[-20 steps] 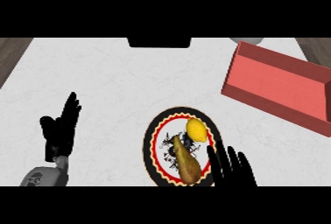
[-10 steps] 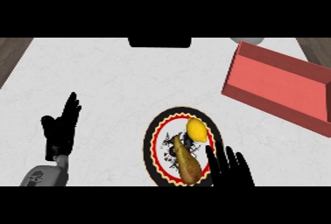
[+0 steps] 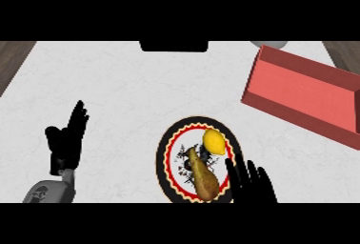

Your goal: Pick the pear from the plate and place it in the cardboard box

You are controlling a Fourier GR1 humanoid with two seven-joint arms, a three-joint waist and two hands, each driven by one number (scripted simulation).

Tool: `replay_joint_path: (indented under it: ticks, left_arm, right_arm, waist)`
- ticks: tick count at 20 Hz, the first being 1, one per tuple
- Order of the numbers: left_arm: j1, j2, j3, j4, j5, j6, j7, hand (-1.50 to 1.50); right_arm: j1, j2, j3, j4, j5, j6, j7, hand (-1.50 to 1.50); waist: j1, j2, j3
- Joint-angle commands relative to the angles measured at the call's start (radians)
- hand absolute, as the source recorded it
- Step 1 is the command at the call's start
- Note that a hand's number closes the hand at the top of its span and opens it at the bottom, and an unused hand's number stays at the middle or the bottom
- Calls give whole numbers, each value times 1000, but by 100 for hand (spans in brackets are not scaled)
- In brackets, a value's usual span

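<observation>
A brown-green pear [image 3: 202,176] lies lengthwise on a round plate [image 3: 171,152] with a black rim and red-yellow border, low in the middle of the head view. A yellow lemon [image 3: 215,141] sits on the same plate just above the pear. My right hand [image 3: 251,183] comes in from the lower edge at the plate's right rim, fingers straight and pointing up, open, beside the pear and apart from it. My left hand [image 3: 67,140] rests open at the lower left, fingers up. The reddish cardboard box [image 3: 302,97] lies at the upper right.
A black object [image 3: 174,46] sits at the counter's far edge in the middle. A pale round thing [image 3: 271,44] peeks out behind the box. Wooden floor shows at both upper corners beyond the white marble counter [image 3: 141,90].
</observation>
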State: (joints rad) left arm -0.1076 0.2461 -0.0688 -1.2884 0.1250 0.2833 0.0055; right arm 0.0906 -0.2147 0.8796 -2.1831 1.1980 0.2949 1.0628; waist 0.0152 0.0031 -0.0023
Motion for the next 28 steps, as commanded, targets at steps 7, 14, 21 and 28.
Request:
replay_joint_path:
  ticks: [7,14,21,28]
  left_arm:
    - [19,-9,-13,-24,-21,11,0,0]
    - [-32,-10,11,32,-15,1,-21,0]
    - [-46,-16,6,25,-12,-3,18,0]
    - [-20,14,13,-56,-7,-22,45,0]
  right_arm:
    - [-67,191,-7,243,87,25,175,-150]
    - [-76,169,-54,292,57,20,132,-150]
    - [-70,156,-51,323,64,-6,119,-150]
    - [-198,210,-124,528,7,-82,129,-150]
  waist:
    - [8,-1,0]
    - [6,9,-1]
    - [8,7,0]
    - [15,2,3]
